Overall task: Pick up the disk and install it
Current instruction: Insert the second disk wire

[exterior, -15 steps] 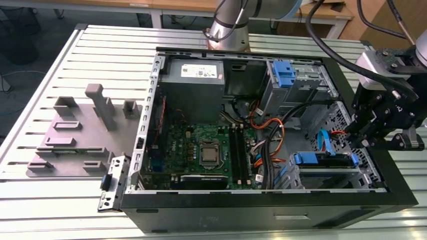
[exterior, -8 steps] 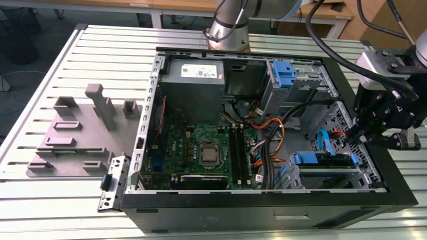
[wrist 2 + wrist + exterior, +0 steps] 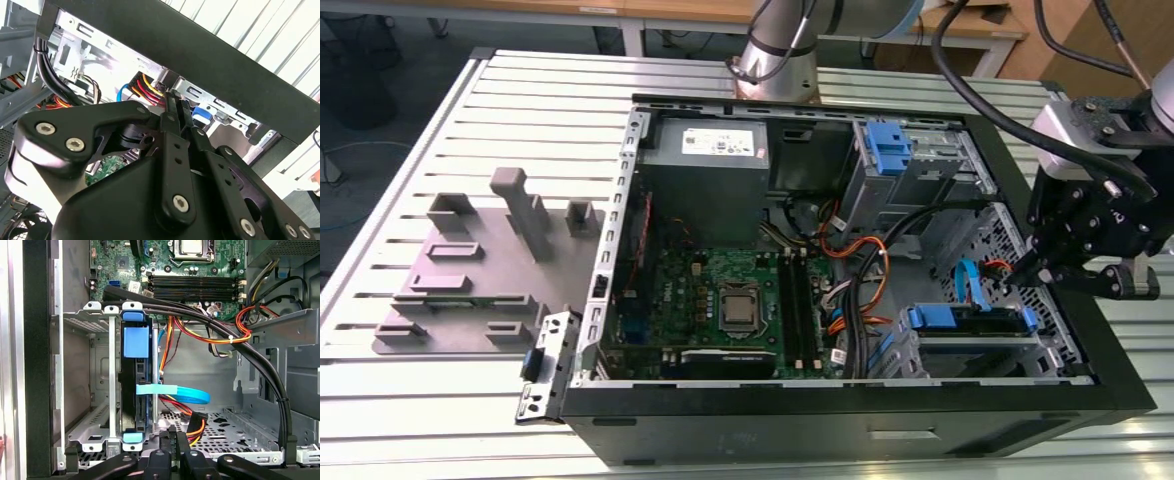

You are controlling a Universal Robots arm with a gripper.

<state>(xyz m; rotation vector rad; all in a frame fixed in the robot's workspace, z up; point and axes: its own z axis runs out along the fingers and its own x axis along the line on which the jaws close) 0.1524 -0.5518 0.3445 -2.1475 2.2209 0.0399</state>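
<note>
Exterior view: a grey fixture plate (image 3: 467,285) lies by the bench's (image 3: 400,150) edge at the exterior view's left, and the open computer case (image 3: 854,425) stands mid-bench. The disk (image 3: 966,319) sits slotted in the drive cage (image 3: 987,350) at the case's front corner, toward the exterior view's right. The gripper (image 3: 1019,280) hangs above the case's wall there, fingers nearly closed.

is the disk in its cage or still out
In. In the first wrist view the disk sits edge-on inside the metal drive cage, blue rails at both ends.
</note>
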